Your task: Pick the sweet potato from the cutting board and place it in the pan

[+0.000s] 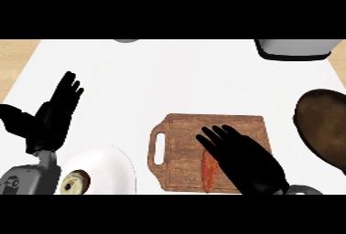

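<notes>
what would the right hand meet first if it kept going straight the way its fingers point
The right hand points up-left over the cutting board; it would likely pass the board's far-left corner onto bare counter, though its height is unclear.

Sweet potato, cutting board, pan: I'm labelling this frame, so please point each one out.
sweet potato (208, 172): head view, its orange middle beside the right hand.
cutting board (177, 151): head view, bare wood near the handle slot.
pan (324, 123): head view, dark inner surface.

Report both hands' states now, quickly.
Left hand: open, fingers up, holding nothing.
Right hand: open, fingers straight, over the brown wooden cutting board, beside the orange-red sweet potato, not gripping it.
</notes>
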Controlling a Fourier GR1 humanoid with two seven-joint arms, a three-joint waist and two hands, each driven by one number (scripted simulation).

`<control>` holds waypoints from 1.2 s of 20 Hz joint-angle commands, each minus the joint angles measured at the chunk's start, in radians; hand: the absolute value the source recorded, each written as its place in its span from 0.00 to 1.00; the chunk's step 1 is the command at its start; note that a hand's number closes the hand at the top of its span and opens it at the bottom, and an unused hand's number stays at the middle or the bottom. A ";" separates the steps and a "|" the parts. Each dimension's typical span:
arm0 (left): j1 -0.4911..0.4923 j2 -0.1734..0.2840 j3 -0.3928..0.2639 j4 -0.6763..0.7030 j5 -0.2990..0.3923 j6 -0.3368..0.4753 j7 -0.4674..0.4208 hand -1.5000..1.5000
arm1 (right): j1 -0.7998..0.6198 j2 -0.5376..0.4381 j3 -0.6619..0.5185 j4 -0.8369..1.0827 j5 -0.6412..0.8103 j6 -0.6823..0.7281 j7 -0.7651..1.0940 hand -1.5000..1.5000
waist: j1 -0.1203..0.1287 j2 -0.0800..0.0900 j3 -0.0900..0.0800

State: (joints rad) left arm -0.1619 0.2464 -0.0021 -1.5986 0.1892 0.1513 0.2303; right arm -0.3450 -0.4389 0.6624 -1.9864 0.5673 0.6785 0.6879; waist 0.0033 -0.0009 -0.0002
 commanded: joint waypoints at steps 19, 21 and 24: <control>-0.027 -0.056 0.044 0.029 -0.067 -0.026 0.000 0.50 | 0.063 0.248 0.034 0.334 0.326 -0.015 -0.089 0.00 | -0.002 0.001 0.000; 0.001 -0.017 0.089 0.017 -0.023 -0.095 -0.008 0.50 | -0.007 0.263 -0.025 0.400 0.324 0.010 -0.165 0.00 | 0.001 0.001 0.000; -0.028 -0.043 0.085 0.045 -0.048 -0.068 0.009 0.50 | 0.015 0.261 -0.041 0.390 0.365 -0.012 -0.208 0.00 | -0.001 0.001 0.000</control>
State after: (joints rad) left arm -0.1587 0.2022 0.0619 -1.5851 0.1419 0.0922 0.2260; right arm -0.3044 -0.2315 0.6306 -1.6709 0.8818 0.6815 0.5142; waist 0.0017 -0.0001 0.0000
